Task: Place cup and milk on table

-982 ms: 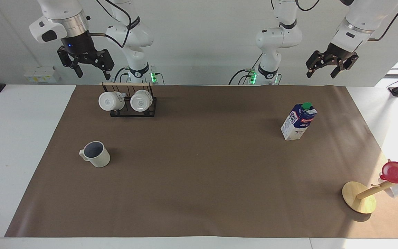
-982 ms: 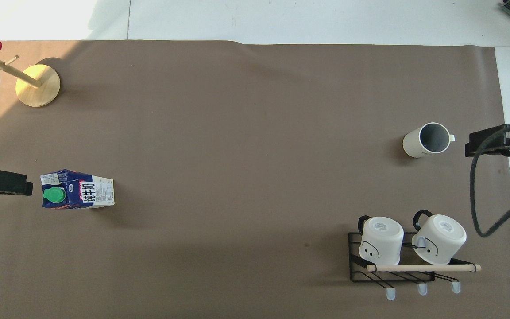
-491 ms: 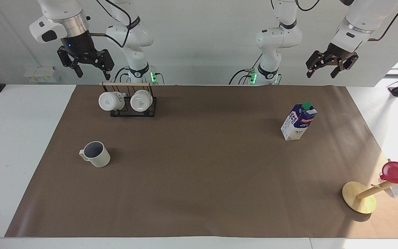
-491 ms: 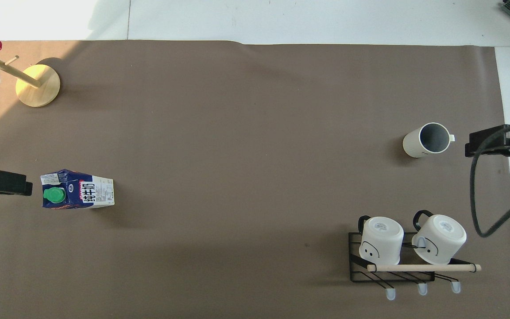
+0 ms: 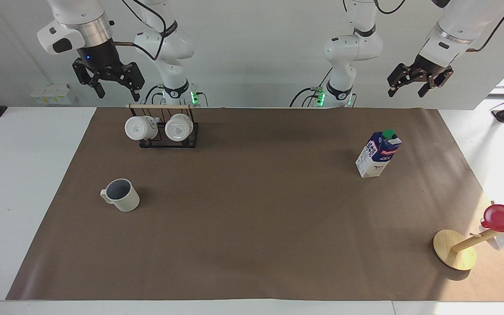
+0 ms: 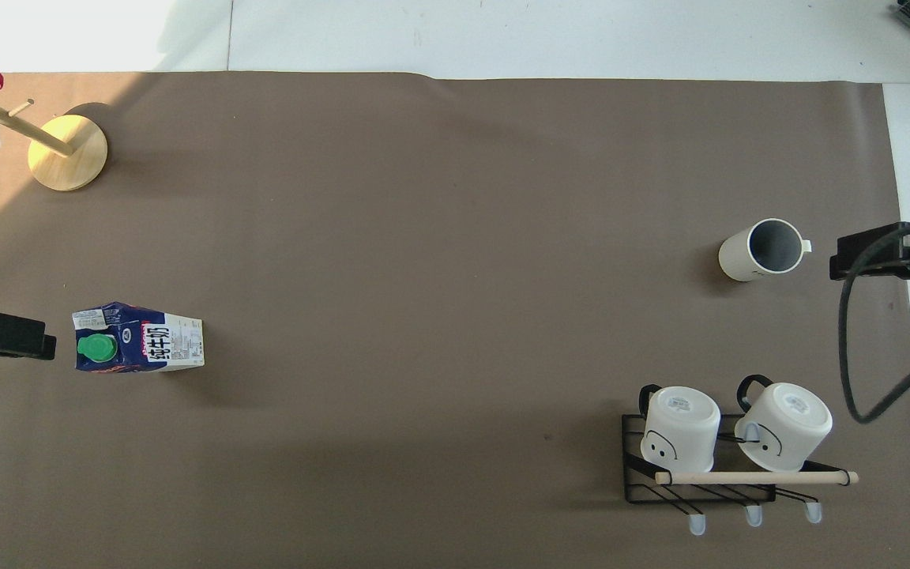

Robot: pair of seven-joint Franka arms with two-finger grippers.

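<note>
The off-white cup [image 5: 122, 195] [image 6: 761, 250] stands upright on the brown sheet of the table [image 5: 252, 227], toward the right arm's end. The blue-and-white milk [image 5: 379, 153] [image 6: 139, 338] carton with its green cap stands upright toward the left arm's end. My right gripper [image 5: 118, 93] [image 6: 889, 249] hangs high in the air, open and empty, over the sheet's edge beside the cup. My left gripper [image 5: 406, 92] [image 6: 1, 336] is also raised, open and empty, over the sheet beside the carton. Neither gripper touches anything.
A black wire rack [image 5: 169, 142] with two white mugs [image 6: 680, 427] sits close to the robots at the right arm's end. A wooden mug tree [image 5: 455, 250] with a red cup [image 5: 502, 218] stands farthest from the robots at the left arm's end.
Both grippers have stayed at the same height, still open. The cup and the milk have not moved.
</note>
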